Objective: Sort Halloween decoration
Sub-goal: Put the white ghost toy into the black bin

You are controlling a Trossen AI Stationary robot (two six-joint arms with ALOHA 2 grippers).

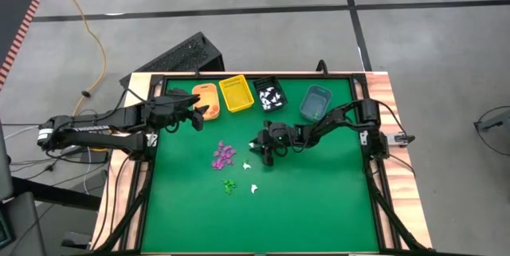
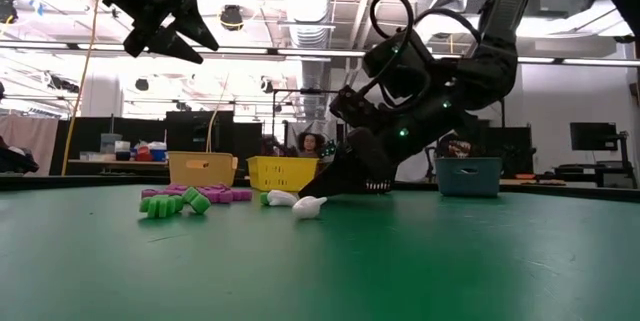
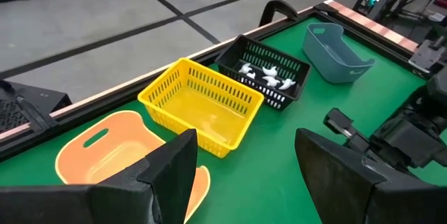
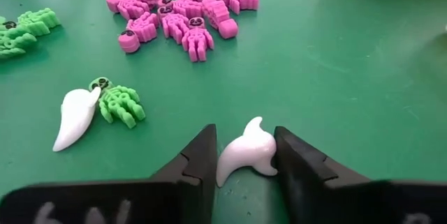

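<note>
Right wrist view shows my right gripper (image 4: 246, 155) fingers narrow around a white ghost (image 4: 243, 153). I lift next, toward the black basket (image 1: 268, 94).

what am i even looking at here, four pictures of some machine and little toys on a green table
It is a robot with two dark arms working at a green table. One picture looks straight down, one looks level across the tabletop, and two come from cameras on the arms' wrists.

Along the far edge stand an orange bin, a yellow bin, a black bin holding white pieces, and a blue-grey bin. Loose on the table lie purple skeletons, green skeletons and white ghosts.

The right gripper is down at the table, its jaws either side of one white ghost. The left gripper hovers open near the orange bin, holding nothing.
</note>
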